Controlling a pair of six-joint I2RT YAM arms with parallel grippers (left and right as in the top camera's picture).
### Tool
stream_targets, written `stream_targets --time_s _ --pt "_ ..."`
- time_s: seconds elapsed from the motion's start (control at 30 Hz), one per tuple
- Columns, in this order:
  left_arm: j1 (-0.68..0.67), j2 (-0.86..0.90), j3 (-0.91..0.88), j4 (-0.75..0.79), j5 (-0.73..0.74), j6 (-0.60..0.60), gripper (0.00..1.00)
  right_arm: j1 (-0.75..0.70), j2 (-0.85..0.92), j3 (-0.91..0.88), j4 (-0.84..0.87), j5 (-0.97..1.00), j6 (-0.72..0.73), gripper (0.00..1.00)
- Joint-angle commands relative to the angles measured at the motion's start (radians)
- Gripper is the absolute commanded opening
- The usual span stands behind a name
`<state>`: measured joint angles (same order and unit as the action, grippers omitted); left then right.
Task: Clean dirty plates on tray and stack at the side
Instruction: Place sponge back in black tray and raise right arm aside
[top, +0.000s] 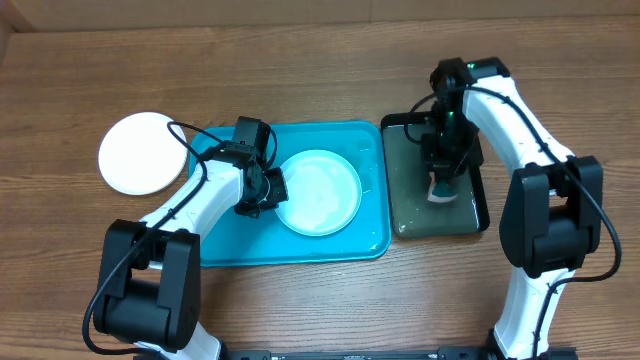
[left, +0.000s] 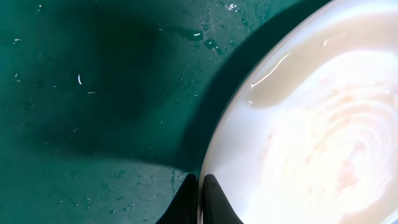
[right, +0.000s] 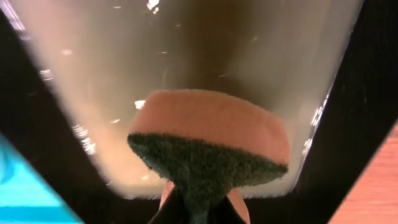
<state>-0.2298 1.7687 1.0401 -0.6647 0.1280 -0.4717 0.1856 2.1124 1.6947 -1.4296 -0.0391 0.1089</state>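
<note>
One pale light blue plate (top: 318, 192) lies in the middle of the teal tray (top: 235, 240). In the left wrist view the plate (left: 311, 137) shows faint orange smears, and the wet tray floor (left: 93, 93) lies beside it. My left gripper (top: 272, 190) is shut on the plate's left rim (left: 200, 186). A white plate (top: 145, 153) lies on the table left of the tray. The lime green plate is out of view. My right gripper (top: 440, 178) is shut on an orange and green sponge (right: 211, 143) over the basin; its fingers (right: 199, 208) pinch the green side.
A black rectangular basin (top: 400, 228) with murky water stands right of the tray; its dark wall (right: 373, 93) frames the right wrist view. Water droplets dot the tray. Bare wooden table surrounds everything.
</note>
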Motion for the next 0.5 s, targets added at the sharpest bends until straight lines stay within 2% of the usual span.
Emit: stream_targets --time_s 0.0,0.1,0.13,0.33,0.47 --pt "-0.006 0.010 0.016 0.000 0.003 -0.006 0.04 0.006 -0.026 -0.031 0.032 0.042 0.007 0.23" --pt "-0.006 0.010 0.016 0.000 0.003 -0.006 0.04 0.006 -0.026 -0.036 0.053 0.038 0.007 0.65" --pt "-0.006 0.010 0.016 0.000 0.003 -0.006 0.04 0.005 -0.026 -0.034 0.057 0.037 0.007 0.72" --pt "-0.006 0.010 0.016 -0.001 0.003 -0.005 0.06 -0.023 -0.026 0.060 0.017 0.038 0.007 0.75" --pt "-0.006 0.010 0.016 -0.005 -0.001 -0.003 0.12 -0.086 -0.026 0.121 0.003 0.039 0.013 0.82"
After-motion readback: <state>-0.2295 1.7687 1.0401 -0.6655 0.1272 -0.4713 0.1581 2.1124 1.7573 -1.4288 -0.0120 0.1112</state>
